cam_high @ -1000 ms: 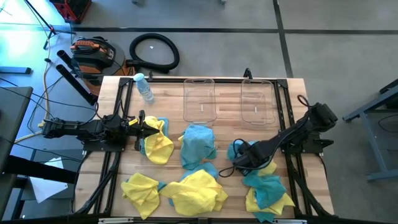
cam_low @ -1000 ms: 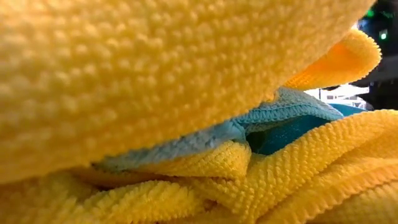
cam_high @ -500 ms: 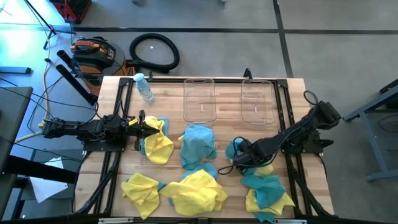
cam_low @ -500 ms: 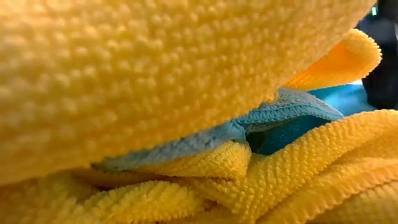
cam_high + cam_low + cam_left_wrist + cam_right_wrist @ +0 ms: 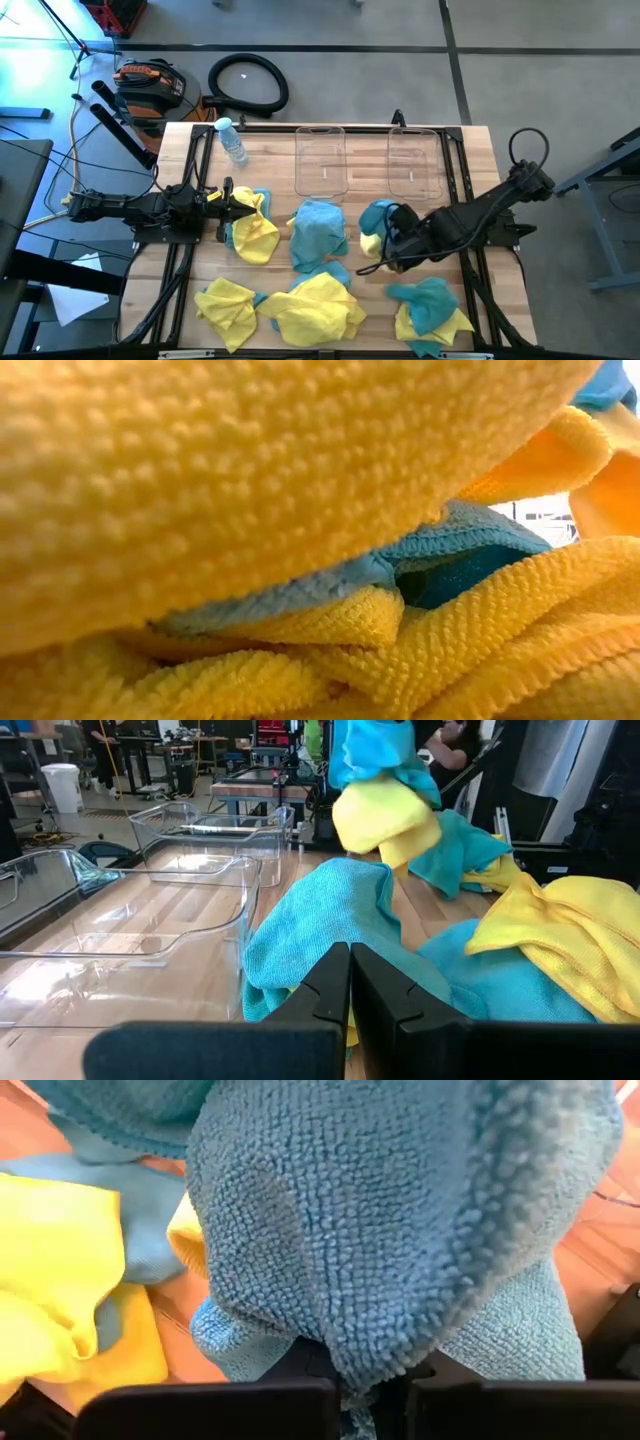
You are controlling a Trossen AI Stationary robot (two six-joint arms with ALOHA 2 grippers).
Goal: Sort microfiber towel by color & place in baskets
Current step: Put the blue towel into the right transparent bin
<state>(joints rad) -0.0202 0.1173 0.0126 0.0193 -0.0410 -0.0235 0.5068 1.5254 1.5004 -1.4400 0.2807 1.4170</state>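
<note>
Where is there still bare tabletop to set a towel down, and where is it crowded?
Bare wood shows between the bottle and the left basket, and along the table's right edge beside the right basket. Towels crowd the front half, around the right gripper.

Wood table (image 5: 470, 145): two tubs (image 5: 321, 160) (image 5: 412, 163) at back, bottle (image 5: 232, 141) left of them, yellow (image 5: 310, 310) and teal towels (image 5: 319, 233) in front.

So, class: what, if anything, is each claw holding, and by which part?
The right claw holds a teal-blue towel by a bunched fold, with a yellow towel hanging along. The left claw is shut on nothing.
</note>
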